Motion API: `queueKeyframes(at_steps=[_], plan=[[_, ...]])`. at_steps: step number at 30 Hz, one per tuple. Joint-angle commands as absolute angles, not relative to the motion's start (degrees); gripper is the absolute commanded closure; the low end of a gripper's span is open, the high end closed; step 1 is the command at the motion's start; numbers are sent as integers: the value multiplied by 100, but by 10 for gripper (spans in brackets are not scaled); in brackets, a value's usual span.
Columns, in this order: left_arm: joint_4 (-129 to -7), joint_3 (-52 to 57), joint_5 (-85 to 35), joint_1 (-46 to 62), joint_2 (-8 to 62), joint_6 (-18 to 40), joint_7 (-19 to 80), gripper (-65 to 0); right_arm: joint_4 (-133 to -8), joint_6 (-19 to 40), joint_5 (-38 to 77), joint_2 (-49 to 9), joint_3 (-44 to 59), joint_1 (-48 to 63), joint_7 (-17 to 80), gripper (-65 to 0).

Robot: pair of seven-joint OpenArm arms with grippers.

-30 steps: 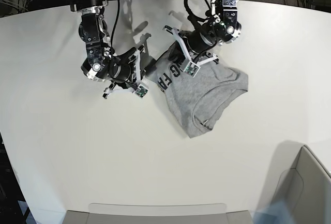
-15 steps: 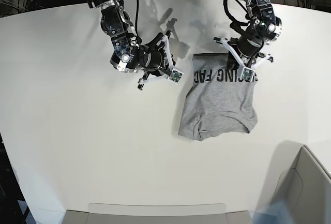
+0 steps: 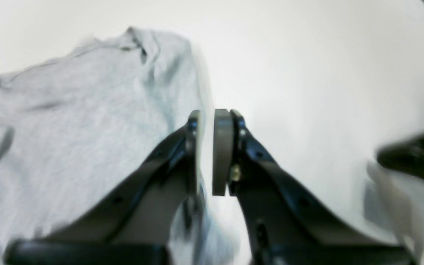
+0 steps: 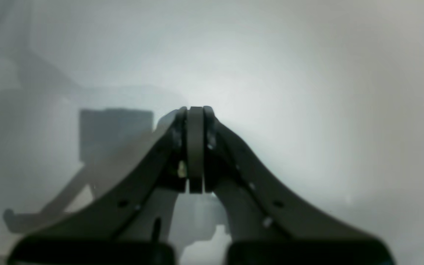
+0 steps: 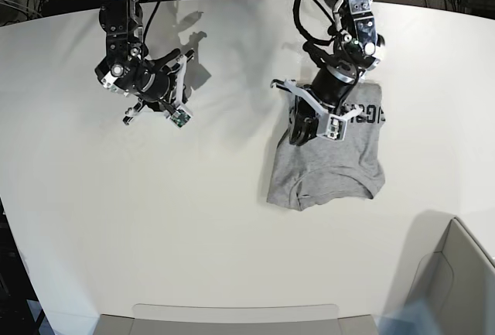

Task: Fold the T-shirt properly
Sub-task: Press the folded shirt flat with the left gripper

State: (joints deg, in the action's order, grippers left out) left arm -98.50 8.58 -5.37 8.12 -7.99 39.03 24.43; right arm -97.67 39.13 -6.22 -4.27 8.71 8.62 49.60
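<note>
Swinging out to the left over the bare white tabletop (image 5: pixel 193 219), the black two-fingered right gripper (image 4: pixel 195 121) stays pressed together, empty. The black left gripper (image 3: pixel 207 121) has crossed above the heather-grey jersey T-shirt (image 5: pixel 332 165) (a folded bundle, right of centre), jaws a sliver apart, holding nothing; folding looks nearly finished.

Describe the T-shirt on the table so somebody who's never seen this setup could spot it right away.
Start with the big white table and look to its far right part, under the arm on that side. There lies the T-shirt, a heather-grey bundle, partly folded, with the left gripper over its upper edge. It is the only cloth on the table, with black block lettering along its top.
</note>
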Motion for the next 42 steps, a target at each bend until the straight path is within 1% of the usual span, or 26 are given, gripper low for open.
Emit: queueKeyframes(at_steps=[1, 3, 7, 13, 19, 20, 22, 23, 29, 32, 35, 37, 42], plan=[[-9631, 848, -593, 769, -831, 3714, 2193, -23, -9895, 4000, -593, -418, 971, 831, 4857, 0], [-9182, 840, -593, 655, -813, 3538, 1859, -15, -9930, 4000, -593, -418, 1138, 884, 4857, 0], [-8409, 910, -593, 303, -699, 3486, 1560, -15, -9947, 4000, -593, -418, 1279, 954, 4857, 0], [-7873, 2132, -602, -31, -681, 3538, 1560, -15, -9956, 4000, -637, -435, 1279, 1024, 4866, 0], [-6624, 2967, -602, -541, 92, 3565, 1552, -15, -9956, 4000, -637, -391, 1262, 1033, 4892, 0], [-6475, 3064, -611, -611, 180, 3635, 1543, -15, -9956, 4000, -637, -391, 1244, 1033, 4901, 0], [-6123, 3345, -611, -796, 330, 3978, 1543, -15, -9956, 4000, -637, -382, 1235, 1015, 4901, 0], [-6000, 3451, -602, -875, 418, 4000, 1534, -15, -9956, 4000, -637, -374, 1235, 1015, 4901, 0], [-5209, 3565, -576, -1042, 1042, 4000, 1367, -15, -10202, 4000, -637, -303, 1270, 1051, 4910, 0], [-5182, 3565, -558, -1033, 1095, 4000, 1367, -15, -10290, 4000, -611, -303, 1262, 1103, 4901, 0], [-5446, 3565, -558, -1007, 1068, 4000, 1367, -15, -10448, 4000, -593, -198, 1270, 1103, 4866, 0], [-5719, 3556, -558, -998, 927, 4000, 1367, -15, -10615, 4000, -593, -84, 1279, 1077, 4866, 0], [-7090, 3556, -558, -752, 453, 4000, 1367, -15, -11037, 4000, -593, -31, 1244, 998, 4690, 0]])
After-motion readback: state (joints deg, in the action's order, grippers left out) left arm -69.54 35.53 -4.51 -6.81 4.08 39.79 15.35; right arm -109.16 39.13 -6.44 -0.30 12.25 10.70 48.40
